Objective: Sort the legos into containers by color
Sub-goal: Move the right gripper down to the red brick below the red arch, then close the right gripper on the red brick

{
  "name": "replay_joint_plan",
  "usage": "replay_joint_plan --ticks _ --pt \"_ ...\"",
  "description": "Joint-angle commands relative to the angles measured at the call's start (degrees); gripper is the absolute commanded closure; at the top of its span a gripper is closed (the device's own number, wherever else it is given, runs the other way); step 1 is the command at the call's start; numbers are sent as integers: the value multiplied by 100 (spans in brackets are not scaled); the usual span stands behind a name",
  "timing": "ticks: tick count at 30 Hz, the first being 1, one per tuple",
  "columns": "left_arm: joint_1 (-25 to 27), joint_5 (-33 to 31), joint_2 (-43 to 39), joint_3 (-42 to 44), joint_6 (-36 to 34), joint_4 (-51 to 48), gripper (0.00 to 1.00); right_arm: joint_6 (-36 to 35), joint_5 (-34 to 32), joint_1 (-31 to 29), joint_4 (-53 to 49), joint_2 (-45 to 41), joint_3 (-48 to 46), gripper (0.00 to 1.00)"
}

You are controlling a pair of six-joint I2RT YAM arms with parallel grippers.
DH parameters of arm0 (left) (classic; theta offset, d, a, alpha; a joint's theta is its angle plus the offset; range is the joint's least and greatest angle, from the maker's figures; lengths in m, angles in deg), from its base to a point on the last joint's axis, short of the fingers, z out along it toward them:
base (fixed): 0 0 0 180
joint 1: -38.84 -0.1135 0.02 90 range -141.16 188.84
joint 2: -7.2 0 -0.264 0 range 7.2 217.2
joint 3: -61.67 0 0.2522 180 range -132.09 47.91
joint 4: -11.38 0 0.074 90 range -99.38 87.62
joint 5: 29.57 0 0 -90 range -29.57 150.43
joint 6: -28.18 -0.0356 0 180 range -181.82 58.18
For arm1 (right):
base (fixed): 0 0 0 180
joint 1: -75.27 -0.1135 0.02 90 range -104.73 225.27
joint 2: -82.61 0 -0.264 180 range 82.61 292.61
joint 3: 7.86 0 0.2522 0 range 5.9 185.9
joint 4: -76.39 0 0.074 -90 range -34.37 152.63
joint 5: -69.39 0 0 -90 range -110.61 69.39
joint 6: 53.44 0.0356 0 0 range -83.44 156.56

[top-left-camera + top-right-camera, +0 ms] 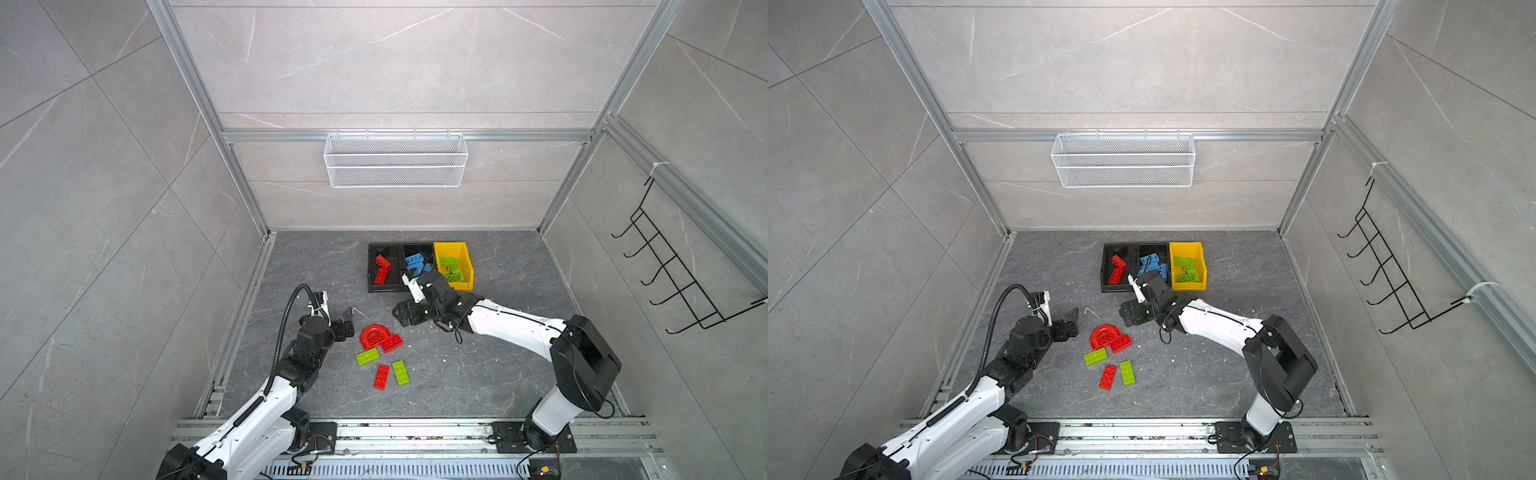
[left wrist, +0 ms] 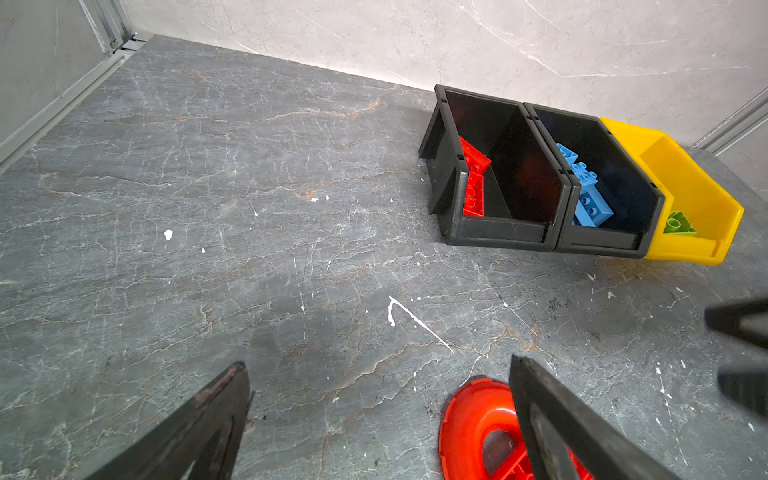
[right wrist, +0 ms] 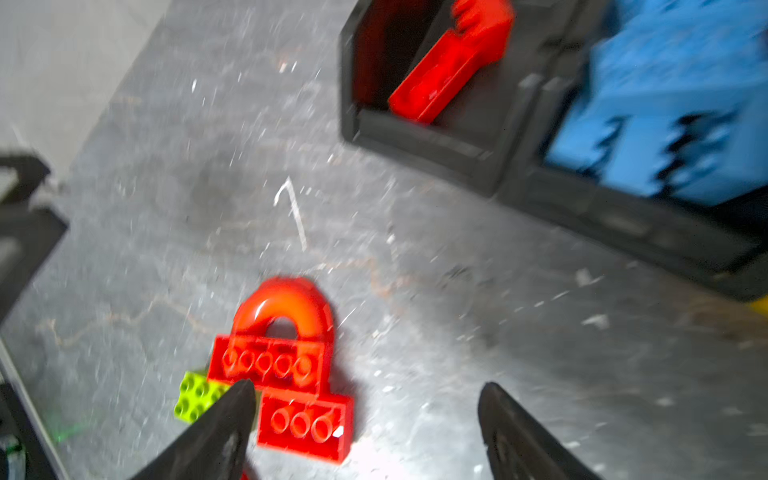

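**Top views.** In both top views the 3 containers (image 1: 370, 266) stand in a row at centre frame. The left black bin (image 1: 1105, 266) holds red legos, the middle black bin (image 1: 417, 245) blue ones, and the yellow bin (image 1: 469, 266) green ones. Below them 5 legos lie loose on the floor (image 1: 478, 365): the red arch (image 1: 372, 333), a red brick (image 1: 392, 343) touching it, a green brick (image 1: 368, 356), a second green brick (image 1: 400, 372) and a second red brick (image 1: 381, 377). The left gripper (image 1: 348, 318) hangs just left of the arch. The right gripper (image 1: 398, 315) sits between bins and pile, and its arm covers part of the middle bin.

**Left wrist view.** The left gripper (image 2: 376, 365) is spread wide with nothing between its fingers. The arch (image 2: 469, 415), at lower right, is partly behind 1 finger and cut off by the frame edge. The bin walls hide most of the contents.

**Right wrist view.** This view is blurred. The right gripper (image 3: 365, 386) is released, with its fingers apart and empty. The arch (image 3: 286, 307) lies at lower centre, and the blue legos at upper right are a smear.

**Handling.** We judge the bricks light, rigid and smooth-sided, best pinched across the short width on the flat long walls. The arch's curve would likely slip, so its straight studded base looks the safer hold.
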Motion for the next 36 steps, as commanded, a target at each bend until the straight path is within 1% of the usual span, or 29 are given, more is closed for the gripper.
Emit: replay_joint_plan --ticks 1,5,9,10,12,15,17,19,21,25,27,30,36 --pt "-47 -65 20 -70 -138 199 1 187 -501 -357 105 -50 -278 12" --pt "-48 -82 30 -32 -117 206 1 301 -816 -780 131 165 -305 10" --pt "-47 35 -89 -182 4 -166 1 351 -1143 -1014 -70 393 -201 8" --pt "-47 120 -130 -151 -34 -143 1 385 -1141 -1033 -46 442 -197 7" --pt "-47 90 -137 0 35 79 1 406 -1138 -1046 -108 587 -132 7" --pt "-47 117 63 149 52 364 1 433 -1064 -1103 -121 784 -66 7" --pt "-47 162 162 -48 101 143 1 442 -1060 -1186 -42 883 -34 7" --pt "-47 282 244 -85 27 187 1 433 -1060 -1256 -22 1011 54 6" --pt "-47 182 329 -22 129 296 1 424 -1060 -1303 -111 1185 217 6" --pt "-47 157 343 -96 108 181 1 407 -1091 -1427 -105 1331 331 4" --pt "-47 186 296 -91 118 190 1 398 -1240 -1446 -209 1416 396 4" --pt "-47 159 260 -69 131 187 1 389 -1589 -1448 -504 1484 457 5" --pt "-47 184 242 -81 121 170 1 355 -1644 -1448 -512 1521 407 11"
